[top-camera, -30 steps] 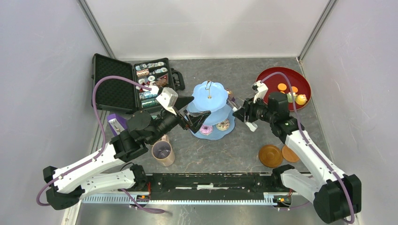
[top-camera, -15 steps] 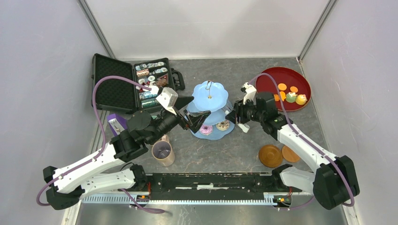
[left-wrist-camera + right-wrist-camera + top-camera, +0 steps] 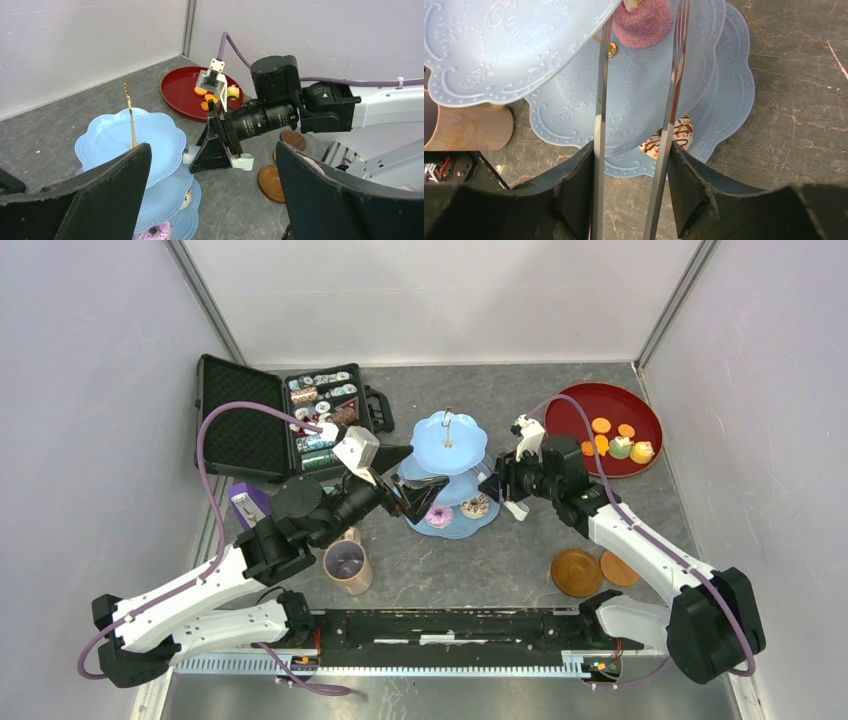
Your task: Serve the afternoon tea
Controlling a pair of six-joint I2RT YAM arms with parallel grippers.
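The pale-blue three-tier cake stand (image 3: 447,443) stands mid-table. A pink donut (image 3: 438,517) and a chocolate-drizzled donut (image 3: 474,506) lie on its bottom tier. My right gripper (image 3: 497,483) is at the stand's right side, shut on metal tongs (image 3: 669,100). A pink sugared cake (image 3: 642,22) sits between the tong arms over the middle tier (image 3: 639,95). My left gripper (image 3: 420,475) is open and empty at the stand's left side. The tan mug (image 3: 347,567) stands front left. Three brown coasters (image 3: 577,572) lie front right.
A round dark-red tray (image 3: 570,405) at the back right holds orange biscuits (image 3: 600,425) and small cakes (image 3: 641,451). An open black case of tins (image 3: 240,420) is at the back left. A purple object (image 3: 248,502) lies by the left arm.
My right gripper with the tongs has moved slightly left at the stand's right side. The left arm has not moved.
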